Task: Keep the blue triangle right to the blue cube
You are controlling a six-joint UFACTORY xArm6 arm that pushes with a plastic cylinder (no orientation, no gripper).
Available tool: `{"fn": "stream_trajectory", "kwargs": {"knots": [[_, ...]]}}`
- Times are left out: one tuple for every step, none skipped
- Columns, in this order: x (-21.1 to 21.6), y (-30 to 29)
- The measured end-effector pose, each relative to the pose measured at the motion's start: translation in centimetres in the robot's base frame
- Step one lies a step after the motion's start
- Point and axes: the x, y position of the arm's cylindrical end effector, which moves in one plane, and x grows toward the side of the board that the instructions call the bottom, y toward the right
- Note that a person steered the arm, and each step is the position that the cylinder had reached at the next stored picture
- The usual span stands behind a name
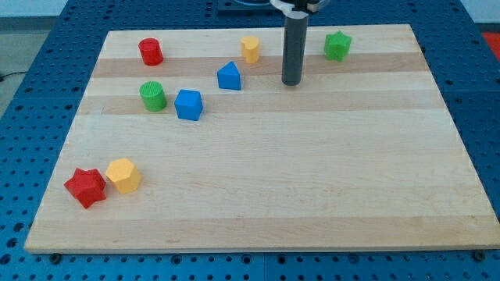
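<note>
We see a pale wooden counter (258, 203), its planks running in light and slightly darker bands, resting on a blue perforated base (476, 47) that frames it on every side. Our arm carries no gripper, only a straight dark rod, so nothing is held; my tip (291, 82) rests on the wood toward the view's top, touching no block.

The small blue plastic triangle (229, 76) lies at nine o'clock from my tip, a clear gap between them. The blue plastic cube (188, 104) sits near the triangle at its eight o'clock, apart from it. Just beside the cube at nine o'clock stands a green plastic cylinder (153, 96).

A yellow block (250, 48) lies at one o'clock from the triangle, a red plastic cylinder (151, 51) at ten o'clock. A green star-shaped block (337, 45) sits at two o'clock from my tip. At the counter's seven o'clock corner a red star-shaped block (85, 187) touches a yellow hexagonal block (123, 175)
</note>
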Motion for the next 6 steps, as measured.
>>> {"fn": "stream_trajectory", "kwargs": {"knots": [[-2.4,-2.3],[-2.8,-6.2],[-2.7,-12.5],[0.3,-13.6],[1.8,-13.8],[3.6,-13.8]]}}
